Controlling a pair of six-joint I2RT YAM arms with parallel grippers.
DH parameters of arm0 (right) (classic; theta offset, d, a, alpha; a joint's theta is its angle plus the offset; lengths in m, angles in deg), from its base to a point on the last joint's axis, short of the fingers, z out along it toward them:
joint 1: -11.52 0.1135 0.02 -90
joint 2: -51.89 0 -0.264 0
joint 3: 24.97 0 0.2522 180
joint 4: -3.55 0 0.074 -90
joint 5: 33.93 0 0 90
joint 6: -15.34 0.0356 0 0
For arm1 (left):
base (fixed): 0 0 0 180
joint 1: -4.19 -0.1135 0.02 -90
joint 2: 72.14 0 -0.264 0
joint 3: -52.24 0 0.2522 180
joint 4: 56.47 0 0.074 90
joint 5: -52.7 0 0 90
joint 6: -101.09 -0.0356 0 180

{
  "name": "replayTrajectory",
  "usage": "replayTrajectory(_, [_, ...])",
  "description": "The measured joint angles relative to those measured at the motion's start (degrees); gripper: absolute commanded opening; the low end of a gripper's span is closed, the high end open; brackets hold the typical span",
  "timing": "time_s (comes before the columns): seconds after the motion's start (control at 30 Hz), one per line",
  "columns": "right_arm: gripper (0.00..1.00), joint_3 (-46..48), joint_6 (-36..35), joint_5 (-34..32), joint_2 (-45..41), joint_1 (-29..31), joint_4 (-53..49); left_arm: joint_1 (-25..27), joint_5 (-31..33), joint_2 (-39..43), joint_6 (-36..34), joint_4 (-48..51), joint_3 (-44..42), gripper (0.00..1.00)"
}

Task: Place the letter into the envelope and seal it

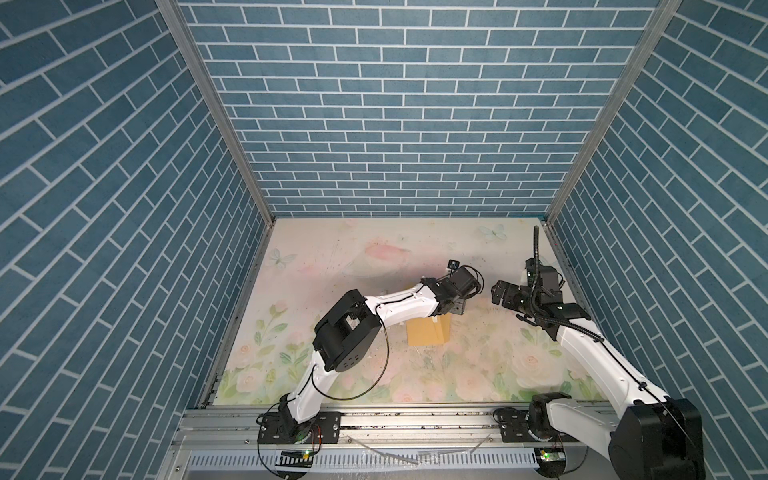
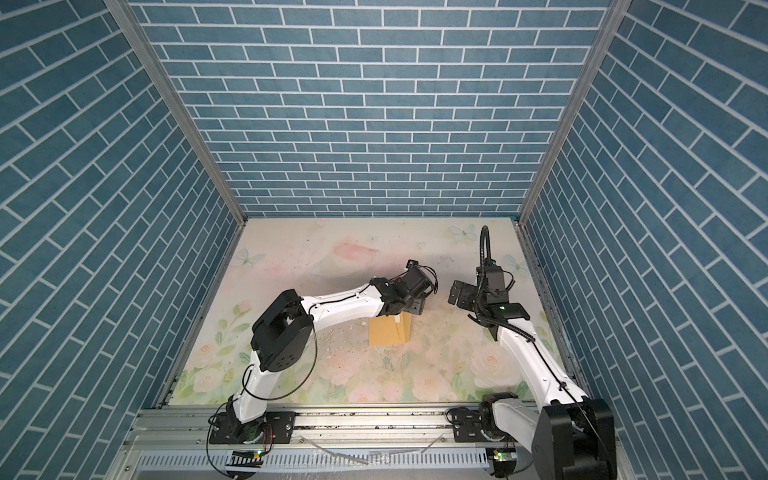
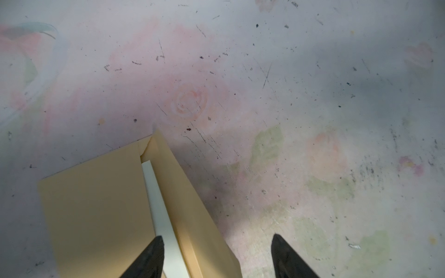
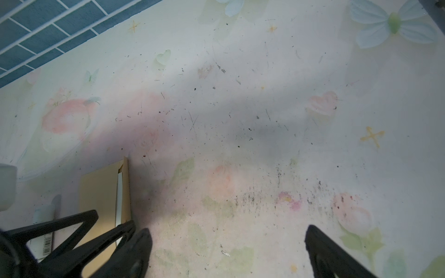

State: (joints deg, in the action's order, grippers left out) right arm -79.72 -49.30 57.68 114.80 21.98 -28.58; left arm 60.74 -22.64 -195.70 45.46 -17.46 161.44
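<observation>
Left claw (image 3: 216,255) hangs open astride the envelope (image 3: 96,211) flap edge, gripping nothing; a pale strip of letter (image 3: 159,207) shows just inside. Right claw (image 4: 226,252), open and empty, stands apart. Closing carelessly could crumple the flap or drag the envelope across the surface (image 3: 313,96).
</observation>
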Motion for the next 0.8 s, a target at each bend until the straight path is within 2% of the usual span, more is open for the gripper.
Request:
replayTrajectory(0.13, [0.99, 0.5, -0.2, 1.2, 0.0, -0.2, 0.6, 0.3, 0.9, -2.1, 0.1, 0.5, 1.1, 0.67])
replayTrajectory(0.27, [0.99, 0.8, -0.2, 2.1, 0.2, -0.3, 1.3, 0.7, 1.7, -3.1, 0.2, 1.0, 1.1, 0.59])
replayTrajectory(0.6, [0.98, 1.5, -0.2, 4.0, 0.9, -0.3, 2.6, 0.7, 2.8, -4.7, -1.2, 1.0, 1.3, 0.22])
replayTrajectory(0.8, [0.96, 1.6, -0.4, 4.2, 0.8, -0.3, 2.6, 0.7, 3.2, -3.9, -9.3, 0.2, 1.3, 0.05])
